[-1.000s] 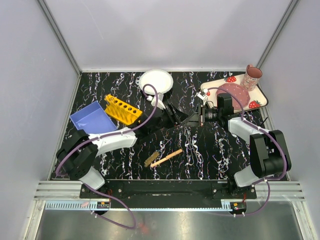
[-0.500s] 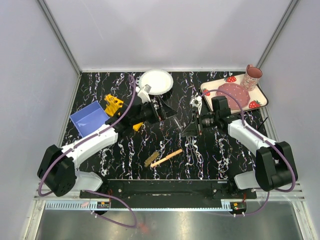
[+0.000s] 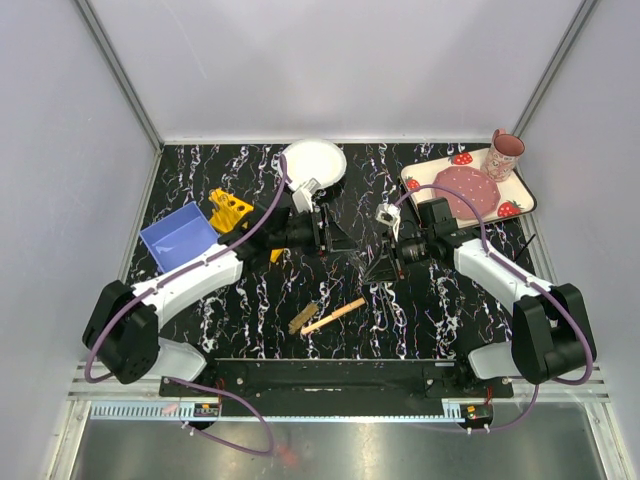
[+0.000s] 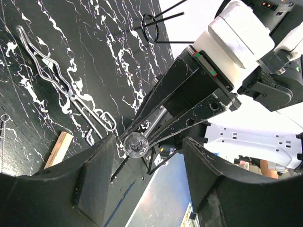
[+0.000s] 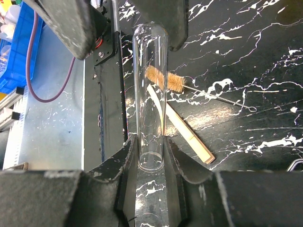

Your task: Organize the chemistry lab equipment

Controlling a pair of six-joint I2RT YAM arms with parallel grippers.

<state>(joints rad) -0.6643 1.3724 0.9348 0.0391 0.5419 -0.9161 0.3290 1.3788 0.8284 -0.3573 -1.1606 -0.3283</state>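
My right gripper is shut on a clear test tube, holding it by its open end above the table. The tube's rounded end points into my open left gripper, close to its left finger. In the top view the two grippers, left and right, face each other at mid-table. A brown brush and a pale wooden stick lie below; they also show in the top view, brush and stick. The yellow rack is partly hidden by my left arm.
Metal tongs and a dark wire ring on a rod lie on the black marbled table. A blue bin stands at the left, a white plate at the back, a strawberry tray with a pink cup at back right.
My left arm has drawn back a little, its gripper moving left and up. My right gripper has moved nearer the front edge with the tube.
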